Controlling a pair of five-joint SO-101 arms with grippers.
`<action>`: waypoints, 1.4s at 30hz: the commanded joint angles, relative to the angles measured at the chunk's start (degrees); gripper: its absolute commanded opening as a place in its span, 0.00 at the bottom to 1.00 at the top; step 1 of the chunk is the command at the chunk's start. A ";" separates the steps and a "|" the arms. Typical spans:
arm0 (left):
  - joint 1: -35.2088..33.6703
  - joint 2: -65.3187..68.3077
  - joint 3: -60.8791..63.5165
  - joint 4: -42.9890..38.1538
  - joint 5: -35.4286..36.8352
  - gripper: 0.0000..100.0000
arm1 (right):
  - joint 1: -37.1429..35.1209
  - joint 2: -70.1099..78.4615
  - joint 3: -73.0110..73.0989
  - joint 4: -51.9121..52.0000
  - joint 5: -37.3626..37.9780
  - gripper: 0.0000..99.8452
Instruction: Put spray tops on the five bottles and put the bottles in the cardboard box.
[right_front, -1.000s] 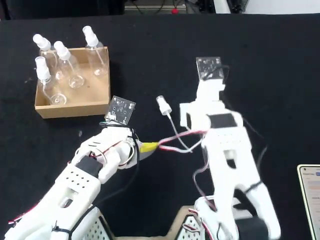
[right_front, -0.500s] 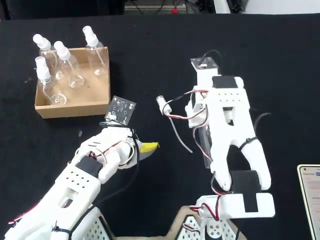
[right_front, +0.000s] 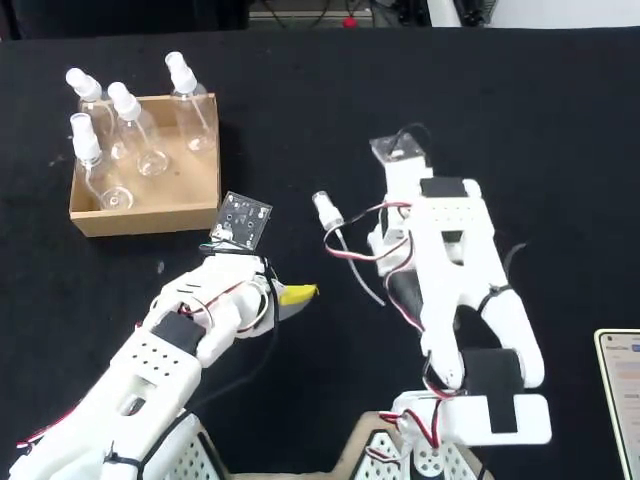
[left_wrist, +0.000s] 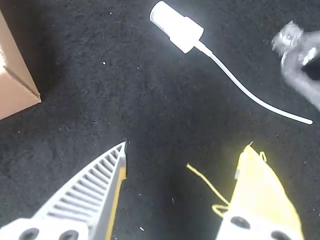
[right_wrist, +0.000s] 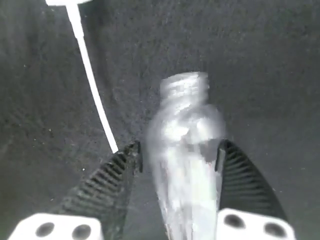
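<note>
While the fifth bottle (right_wrist: 185, 125) lies between the part-open black ribbed fingers (right_wrist: 112, 175) of the right gripper (right_wrist: 178, 146), its threaded neck is bare and points away from the wrist. It is clear plastic, narrow at the neck and widening toward the base. The loose spray top (right_front: 327, 210) lies on its side on the black cloth (right_front: 560, 120) just beside that gripper. It is a white cylinder with a thin white tube trailing from it, and the tube's end lies close to one black finger.

The left gripper (left_wrist: 186, 146) hangs near the spray top without touching it, its fingers spread wide. One finger is white and ribbed, and the other is wrapped in fraying yellow tape.

Well apart, at the far left of the table, the cardboard box (right_front: 150, 212) holds four capped bottles (right_front: 135, 145). All four stand upright, clear-bodied, each with a white spray top on.

Compared with a second ago, the right arm has folded forward and low over the cloth. Over the last half second it has also edged slightly toward the spray top. The spray top, the left arm and the box sit where they were.
</note>
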 joint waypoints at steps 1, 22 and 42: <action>0.75 -1.23 -1.27 0.18 -0.35 0.34 | 0.70 -2.07 1.71 -3.34 0.88 0.23; 0.75 -1.23 -1.36 0.18 -0.44 0.34 | 0.70 -2.59 3.82 -3.16 15.91 0.30; 0.75 -1.23 -1.45 0.18 -0.44 0.34 | 0.70 -2.59 2.42 -5.01 13.71 0.09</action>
